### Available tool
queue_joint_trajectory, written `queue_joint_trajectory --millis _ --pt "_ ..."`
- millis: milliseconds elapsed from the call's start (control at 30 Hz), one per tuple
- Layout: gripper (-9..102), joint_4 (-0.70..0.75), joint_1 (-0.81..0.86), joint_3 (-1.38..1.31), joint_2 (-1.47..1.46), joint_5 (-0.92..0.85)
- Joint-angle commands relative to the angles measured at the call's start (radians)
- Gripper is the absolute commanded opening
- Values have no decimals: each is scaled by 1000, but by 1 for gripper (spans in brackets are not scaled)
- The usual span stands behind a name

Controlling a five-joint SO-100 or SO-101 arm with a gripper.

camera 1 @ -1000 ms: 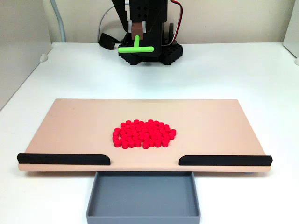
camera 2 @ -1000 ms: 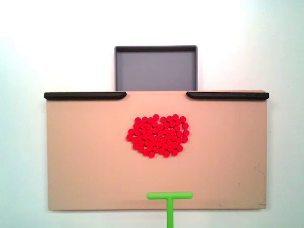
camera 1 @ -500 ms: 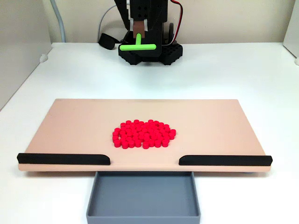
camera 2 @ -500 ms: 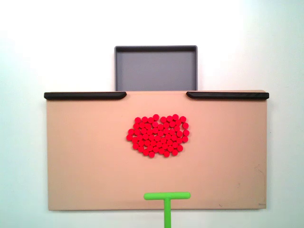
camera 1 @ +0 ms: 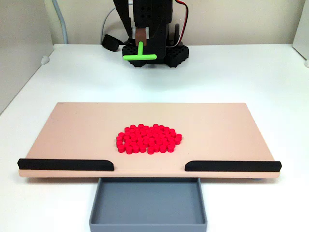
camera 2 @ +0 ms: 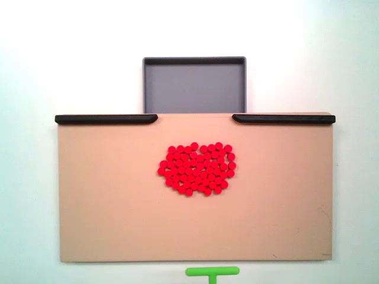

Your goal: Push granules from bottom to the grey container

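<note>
The granules (camera 1: pixel 148 139) (camera 2: pixel 196 169) lie as a tight red cluster in the middle of the tan board (camera 1: pixel 77 130) (camera 2: pixel 106 207). The grey container (camera 1: pixel 148 203) (camera 2: pixel 194 86) sits against the board's edge, at the gap between two black strips, and holds nothing. My gripper (camera 1: pixel 140 41) hangs far behind the board, close to the arm's base, shut on the stem of a green T-shaped pusher (camera 1: pixel 140 55). In the fixed view from above, the pusher's bar (camera 2: pixel 212 271) shows just beyond the board's lower edge, well apart from the granules.
Black strips (camera 1: pixel 65 165) (camera 1: pixel 232 166) line the board's container-side edge on both sides of the gap. The arm's black base (camera 1: pixel 169 53) stands on the white table behind the board. A grey wall panel (camera 1: pixel 19 53) rises at the left.
The pusher has drawn back from over the board's edge toward the arm's base, and now sits just off the board. The granules have not moved.
</note>
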Motion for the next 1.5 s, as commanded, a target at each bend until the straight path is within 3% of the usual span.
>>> queue_joint_trajectory --millis 0,133,233,1467 --pt "0 -18 -3 46 74 5" --pt "0 -222 -9 198 101 29" --pt "0 -293 -3 206 38 26" --pt "0 -578 -48 262 -244 61"
